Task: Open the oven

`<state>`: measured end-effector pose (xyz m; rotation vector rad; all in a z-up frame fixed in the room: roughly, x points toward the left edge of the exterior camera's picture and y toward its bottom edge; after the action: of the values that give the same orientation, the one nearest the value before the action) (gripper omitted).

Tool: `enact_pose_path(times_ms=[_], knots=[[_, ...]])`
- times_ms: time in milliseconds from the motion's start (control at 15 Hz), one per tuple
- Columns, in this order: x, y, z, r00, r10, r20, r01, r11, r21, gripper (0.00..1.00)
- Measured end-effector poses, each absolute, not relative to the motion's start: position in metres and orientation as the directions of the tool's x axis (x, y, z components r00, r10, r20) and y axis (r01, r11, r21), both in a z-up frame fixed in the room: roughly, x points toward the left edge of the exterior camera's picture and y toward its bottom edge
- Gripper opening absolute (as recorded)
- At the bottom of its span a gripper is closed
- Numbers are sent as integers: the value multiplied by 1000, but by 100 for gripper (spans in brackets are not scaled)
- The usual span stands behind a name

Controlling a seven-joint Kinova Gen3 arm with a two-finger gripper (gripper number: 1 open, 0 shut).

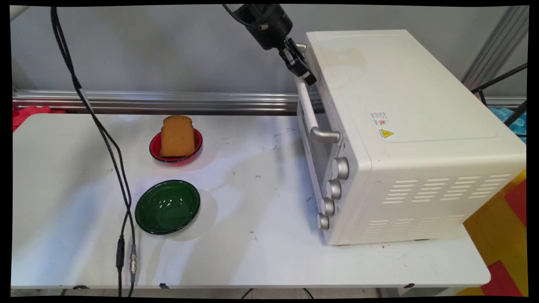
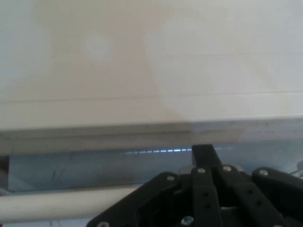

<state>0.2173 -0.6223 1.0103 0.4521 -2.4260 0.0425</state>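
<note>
GRIPPER: the gripper (image 1: 304,71) hangs at the top front edge of the oven (image 1: 404,134), right at the upper end of its door handle (image 1: 309,110); jaws shut | THINGS: bread slice (image 1: 177,135) stands in the red bowl (image 1: 156,148); green bowl (image 1: 167,206) is near, both on the desk (image 1: 261,235).

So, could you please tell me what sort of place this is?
Probably a robotics lab staged as a kitchen: a toaster oven, bread on a red plate, and a green bowl on a white table.
</note>
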Motion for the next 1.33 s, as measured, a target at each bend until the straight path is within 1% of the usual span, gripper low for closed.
enact_pose_path(times_ms=[467,933,1333], knots=[[225,-619,999,-734,-308,606,-323,942,88,0],[251,-607,995,-771,-300,561,-301,949,94,0],[280,-595,985,-799,-292,526,-292,953,84,0]])
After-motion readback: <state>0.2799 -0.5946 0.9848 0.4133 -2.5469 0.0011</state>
